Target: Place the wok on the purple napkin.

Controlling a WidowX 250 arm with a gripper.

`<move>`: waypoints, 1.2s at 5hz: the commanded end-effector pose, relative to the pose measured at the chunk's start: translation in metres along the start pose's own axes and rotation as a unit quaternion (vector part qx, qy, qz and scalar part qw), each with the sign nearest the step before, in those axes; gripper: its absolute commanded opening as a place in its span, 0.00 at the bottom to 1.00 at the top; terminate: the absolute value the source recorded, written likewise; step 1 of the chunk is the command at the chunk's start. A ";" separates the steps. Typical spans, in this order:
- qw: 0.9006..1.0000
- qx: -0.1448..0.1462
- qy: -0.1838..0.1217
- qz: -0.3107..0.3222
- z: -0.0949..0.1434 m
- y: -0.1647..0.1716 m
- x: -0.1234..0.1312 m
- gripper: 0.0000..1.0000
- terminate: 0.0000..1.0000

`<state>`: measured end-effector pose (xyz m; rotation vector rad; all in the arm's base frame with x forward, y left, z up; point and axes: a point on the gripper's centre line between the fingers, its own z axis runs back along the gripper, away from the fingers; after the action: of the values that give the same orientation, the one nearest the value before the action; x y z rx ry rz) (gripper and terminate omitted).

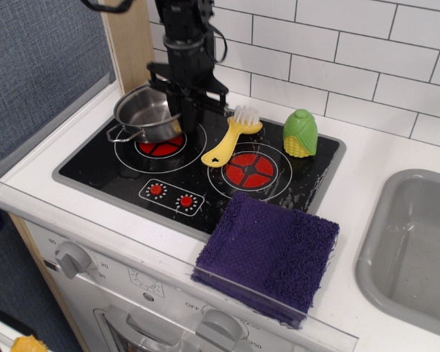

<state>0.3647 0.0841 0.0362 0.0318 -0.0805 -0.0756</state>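
The wok (147,114) is a shiny steel pot with a wire loop handle. It hangs tilted above the left red burner (161,141) of the black toy stove. My black gripper (185,110) comes down from above and is shut on the wok's right rim. The purple napkin (268,249) lies flat at the front edge of the counter, right of the stove knobs, well apart from the wok.
A yellow dish brush (231,136) lies between the two burners. A green and yellow toy corn (300,133) stands at the stove's back right. The grey sink basin (414,249) is at the far right. A white tiled wall runs behind.
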 end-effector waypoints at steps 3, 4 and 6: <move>0.994 0.010 -0.077 -0.077 0.084 -0.139 -0.081 0.00 0.00; 0.995 0.000 -0.071 -0.076 0.074 -0.166 -0.095 0.00 0.00; 0.994 -0.016 -0.043 -0.102 0.037 -0.193 -0.093 0.00 0.00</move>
<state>0.2531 -0.1014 0.0447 0.0094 -0.1103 -0.2670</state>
